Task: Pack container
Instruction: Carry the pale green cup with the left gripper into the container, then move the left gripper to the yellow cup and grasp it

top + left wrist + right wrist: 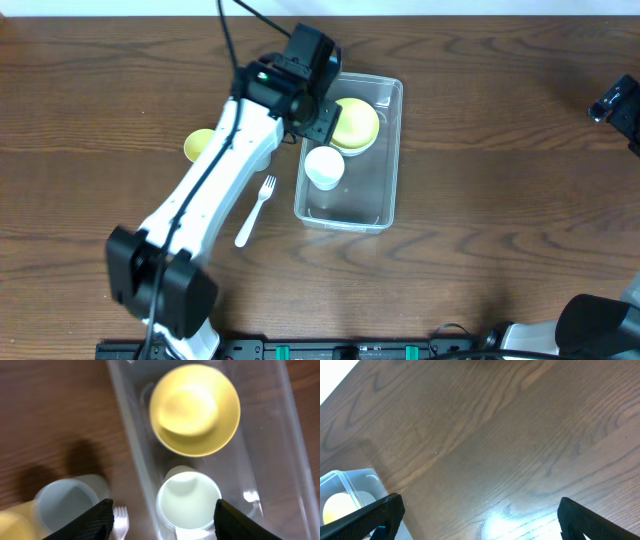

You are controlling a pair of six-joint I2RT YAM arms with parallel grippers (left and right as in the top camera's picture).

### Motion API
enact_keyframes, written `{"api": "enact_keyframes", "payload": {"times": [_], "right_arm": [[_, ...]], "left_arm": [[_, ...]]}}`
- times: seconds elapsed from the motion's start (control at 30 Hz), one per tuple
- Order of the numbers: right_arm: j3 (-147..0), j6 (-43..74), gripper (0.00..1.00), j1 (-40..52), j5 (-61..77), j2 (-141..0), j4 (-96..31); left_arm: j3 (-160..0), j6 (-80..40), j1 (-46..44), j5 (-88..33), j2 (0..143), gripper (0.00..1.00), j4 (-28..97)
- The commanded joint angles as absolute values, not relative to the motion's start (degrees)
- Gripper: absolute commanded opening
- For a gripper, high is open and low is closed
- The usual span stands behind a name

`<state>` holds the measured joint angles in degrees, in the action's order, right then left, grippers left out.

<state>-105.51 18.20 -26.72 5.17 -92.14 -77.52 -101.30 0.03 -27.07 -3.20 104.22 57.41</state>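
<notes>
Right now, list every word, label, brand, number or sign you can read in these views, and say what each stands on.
No readable text in any view.
The container, the yellow bowl and white cup inside it, the fork and the table carry no visible print or labels.

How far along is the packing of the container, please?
Done: a yellow bowl and a white cup sit inside the container. In hand: nothing; the left gripper hovers open above them. Left: the fork, a yellow cup and a blue-grey cup outside.
</notes>
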Motion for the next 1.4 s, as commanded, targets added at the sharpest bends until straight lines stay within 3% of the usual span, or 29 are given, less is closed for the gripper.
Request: {"api": "enact_keyframes", "payload": {"times": [0.0, 0.13, 0.37, 0.57, 0.8, 0.9, 1.03, 1.13, 1.37], "right_arm": [[-105.5, 17.5, 0.99, -26.9, 5.1, -91.6, -77.6], [-105.5, 17.5, 0.99, -26.9, 5.1, -91.6, -77.6], [-105.5, 17.5, 0.99, -26.9, 5.1, -91.6, -77.6], [-105.5, 17.5, 0.99, -26.9, 5.1, -91.6, -77.6], [-105.5, 17.5, 0.99, -26.9, 5.1, -91.6, -77.6], [-105.5, 17.5, 0.99, -26.9, 5.1, -91.6, -77.6], [-105.5, 17.5, 0.99, -26.9, 5.1, -91.6, -77.6], [-105.5, 17.5, 0.99, -26.9, 5.1, -91.6, -77.6], [-105.5, 17.5, 0.99, -26.9, 5.1, -91.6, -77.6]], "left_arm": [[-105.2, -0.1, -26.7, 5.1, 99.5, 0.66, 61.8], [-105.1, -2.3, -23.3, 9.7, 96.8, 0.72, 69.3], [-98.8, -7.2, -6.9, 6.0, 99.2, 0.77, 71.3], [-91.7, -7.1, 4.1, -2.0, 105.2, 0.75, 63.5], [-90.8, -2.6, 6.0, -3.7, 113.0, 0.68, 58.4], [-90.8, -2.6, 6.0, -3.7, 115.5, 0.58, 57.5], [-90.8, -2.6, 6.1, -3.6, 117.1, 0.22, 56.5], [-91.0, -2.6, 6.1, -3.6, 117.0, 0.06, 55.8], [-93.9, -2.6, 6.0, 1.1, 110.8, 0.06, 58.4]]}}
